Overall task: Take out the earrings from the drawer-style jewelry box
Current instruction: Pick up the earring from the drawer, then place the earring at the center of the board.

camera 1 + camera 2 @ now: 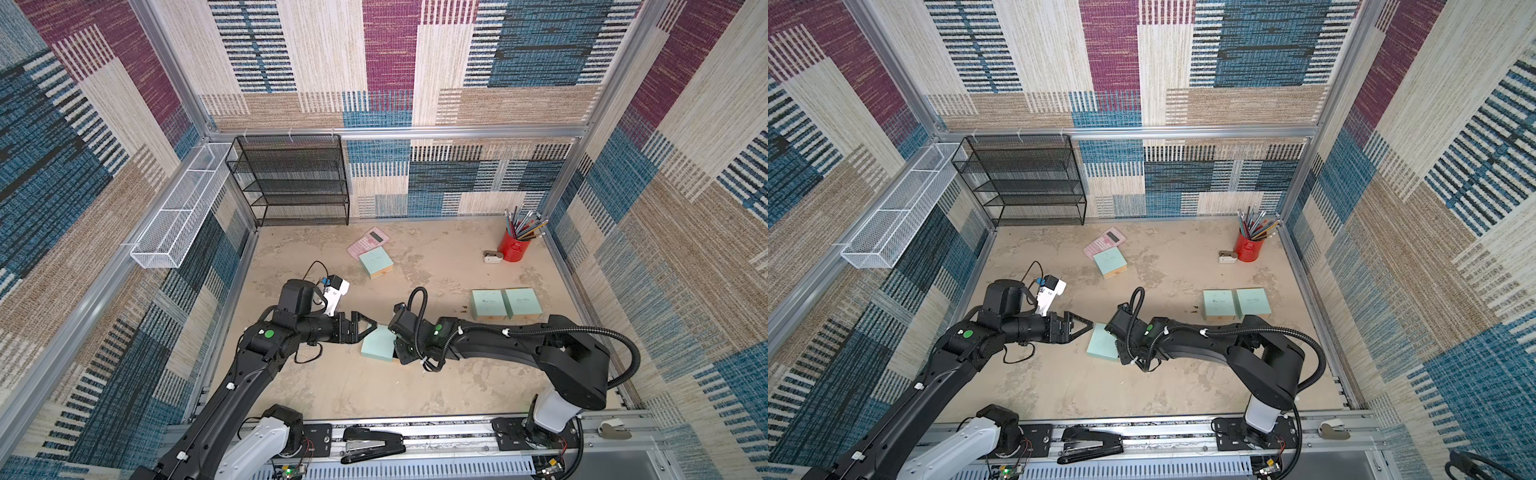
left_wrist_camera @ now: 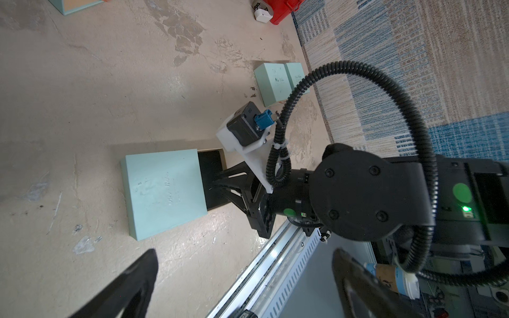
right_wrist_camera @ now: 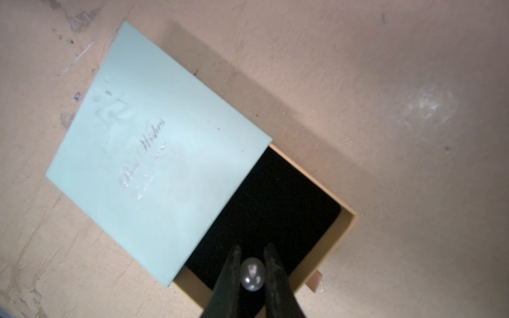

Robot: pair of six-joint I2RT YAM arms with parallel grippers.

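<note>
Near the centre of the desk (image 1: 436, 374), a mint-green box (image 1: 377, 348) lies flat between the left gripper (image 1: 371, 330), whose fingers overlap its far corner, and the right gripper (image 1: 401, 353), whose jaws are hidden under its wrist. A second mint-green box (image 1: 376, 263) touches a pink calculator (image 1: 368, 240) toward the far edge, and two further boxes (image 1: 489, 304) sit side by side near the right edge. A red pencil cup (image 1: 515, 246) stands in the far right corner.

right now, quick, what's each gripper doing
left gripper: open, holding nothing
right gripper: closed on a pearl earring
</note>
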